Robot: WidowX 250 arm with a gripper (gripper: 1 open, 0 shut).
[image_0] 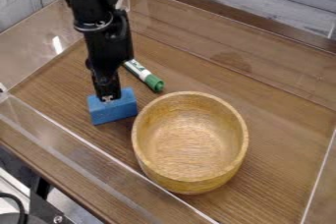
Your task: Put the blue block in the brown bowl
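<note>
Hovering just above the blue block [112, 107] left of centre with closed end effector [105, 97], pointing straight down, beside the brown bowl [191, 140].

Light was even, soft, fairly bright; seemed overhead, no hard beam. Shadows weak: short dark patch under wooden bowl [192, 140] at near rim, faint one beside blue block [112, 106]. Pale glare streaks lay on clear wall [197, 22] at back, bright spot on left pane. Table [250, 85] had dull sheen. Black arm [94, 12] read as near-solid dark, little detail. Picture was small, coarse, slightly soft throughout; no obvious motion blur, no marked bending at edges.
</note>
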